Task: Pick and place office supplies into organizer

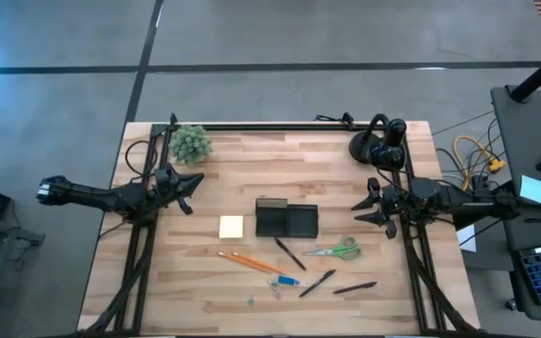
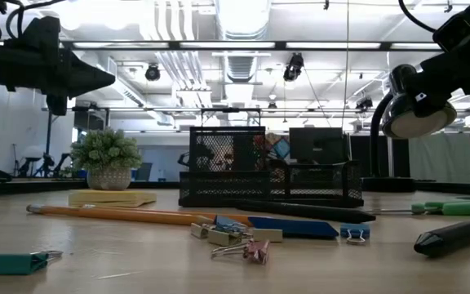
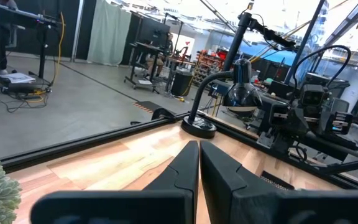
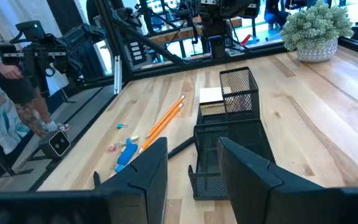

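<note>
The black mesh organizer [image 1: 286, 220] stands at the table's middle. The yellow sticky-note pad [image 1: 231, 226] lies flat just left of it. Nearer the front edge lie two orange pencils [image 1: 250, 262], three black pens [image 1: 289, 253] [image 1: 317, 283] [image 1: 355, 287], green-handled scissors [image 1: 336, 250], a blue piece [image 1: 287, 280] and small clips [image 1: 275, 287]. My left gripper [image 1: 193, 184] hovers shut at the table's left side, above the wood, pointing toward the right [image 3: 199, 155]. My right gripper [image 1: 358, 212] hovers open at the right side, facing the organizer [image 4: 229, 140], with nothing between its fingers [image 4: 194, 163].
A small potted plant [image 1: 192, 143] stands at the far left corner, and a black desk lamp with a round base at the far right. Bare wood lies between each gripper and the organizer. A person stands beyond the table's near edge [image 4: 5, 74].
</note>
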Available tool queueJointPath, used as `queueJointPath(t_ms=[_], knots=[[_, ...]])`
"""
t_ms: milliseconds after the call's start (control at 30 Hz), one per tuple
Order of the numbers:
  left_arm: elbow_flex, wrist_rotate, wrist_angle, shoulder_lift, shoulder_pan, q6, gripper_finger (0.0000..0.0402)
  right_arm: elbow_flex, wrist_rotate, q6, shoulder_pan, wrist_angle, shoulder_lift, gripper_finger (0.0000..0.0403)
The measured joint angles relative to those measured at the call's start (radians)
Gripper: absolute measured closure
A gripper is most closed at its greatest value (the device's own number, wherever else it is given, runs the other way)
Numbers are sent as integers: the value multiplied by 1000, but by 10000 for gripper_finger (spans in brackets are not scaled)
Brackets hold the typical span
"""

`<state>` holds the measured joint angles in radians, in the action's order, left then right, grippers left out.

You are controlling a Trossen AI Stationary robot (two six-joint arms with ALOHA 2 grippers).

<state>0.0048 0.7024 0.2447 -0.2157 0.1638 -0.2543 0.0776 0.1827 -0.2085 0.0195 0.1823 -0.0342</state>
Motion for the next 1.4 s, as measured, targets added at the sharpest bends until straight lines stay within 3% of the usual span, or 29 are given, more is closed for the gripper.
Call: queueJointPath(t_ms=[1133, 1300, 1400], knots=[[0, -1, 0, 0, 1, 0, 402, 0, 0, 5, 0, 0, 0, 268], [0, -1, 0, 0, 0, 0, 402, 0, -73, 299, 0, -34, 0, 268], [0, -1, 0, 0, 0, 0, 402, 0, -78, 349, 0, -75, -3, 268]])
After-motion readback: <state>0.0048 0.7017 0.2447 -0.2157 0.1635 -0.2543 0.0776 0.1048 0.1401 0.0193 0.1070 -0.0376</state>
